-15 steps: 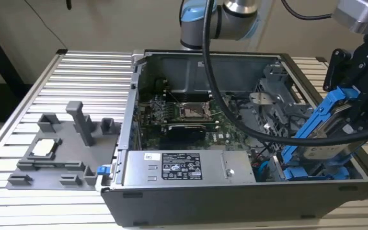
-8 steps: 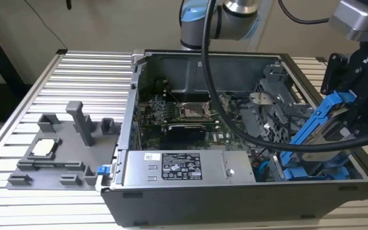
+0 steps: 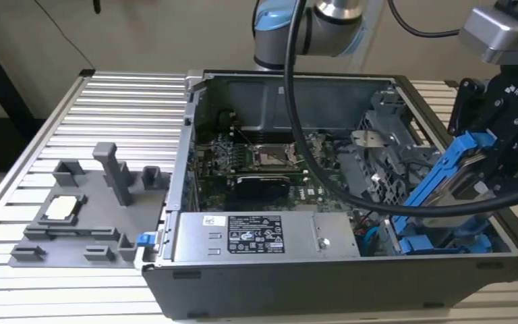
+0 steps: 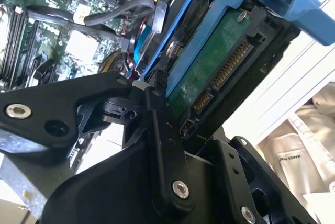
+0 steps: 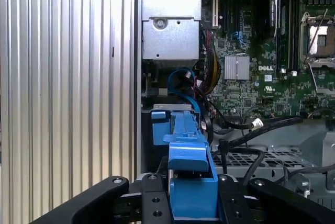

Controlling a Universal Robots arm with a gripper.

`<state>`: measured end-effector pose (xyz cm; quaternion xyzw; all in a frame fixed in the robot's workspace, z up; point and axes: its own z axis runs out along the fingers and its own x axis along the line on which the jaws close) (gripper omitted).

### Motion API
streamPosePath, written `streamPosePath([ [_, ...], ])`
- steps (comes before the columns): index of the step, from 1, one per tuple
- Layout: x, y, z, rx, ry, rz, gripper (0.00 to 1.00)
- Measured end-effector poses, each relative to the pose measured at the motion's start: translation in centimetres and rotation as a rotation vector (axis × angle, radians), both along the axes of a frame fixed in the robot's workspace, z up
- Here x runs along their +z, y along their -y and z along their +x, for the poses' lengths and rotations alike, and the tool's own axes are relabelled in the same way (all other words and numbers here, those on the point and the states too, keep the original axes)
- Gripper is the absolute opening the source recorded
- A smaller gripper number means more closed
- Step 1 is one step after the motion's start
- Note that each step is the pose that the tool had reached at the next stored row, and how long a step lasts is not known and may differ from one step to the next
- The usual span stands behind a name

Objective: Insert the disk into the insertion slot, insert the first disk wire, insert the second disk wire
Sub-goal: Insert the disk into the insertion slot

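Disk (image 3: 445, 177) hangs tilted above the slot (image 3: 444, 241), not yet in it, at the exterior view's right end of the case (image 3: 331, 287), clamped in the gripper (image 3: 498, 165). The second wrist view shows its green underside and connector row (image 4: 230, 64), with one finger (image 4: 162, 140) against the blue carrier. The first wrist view shows the carrier (image 5: 188, 182) edge-on, a finger on each side. The case wall (image 5: 138, 77) runs close beside it. Cables (image 5: 277, 124) and board (image 5: 261, 77) lie on its other side.

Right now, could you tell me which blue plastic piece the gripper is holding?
The carrier framing the disk, tilted and clamped in the gripper; the insertion slot's blue trim lies lower in the case, ungripped.
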<state>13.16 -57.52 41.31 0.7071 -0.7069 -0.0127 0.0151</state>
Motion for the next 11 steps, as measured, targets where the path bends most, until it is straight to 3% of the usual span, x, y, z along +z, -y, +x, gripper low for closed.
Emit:
streamPosePath([
  [11,-1.09,-0.63,0.04,0.006,-0.0001,-0.0003,0.33],
])
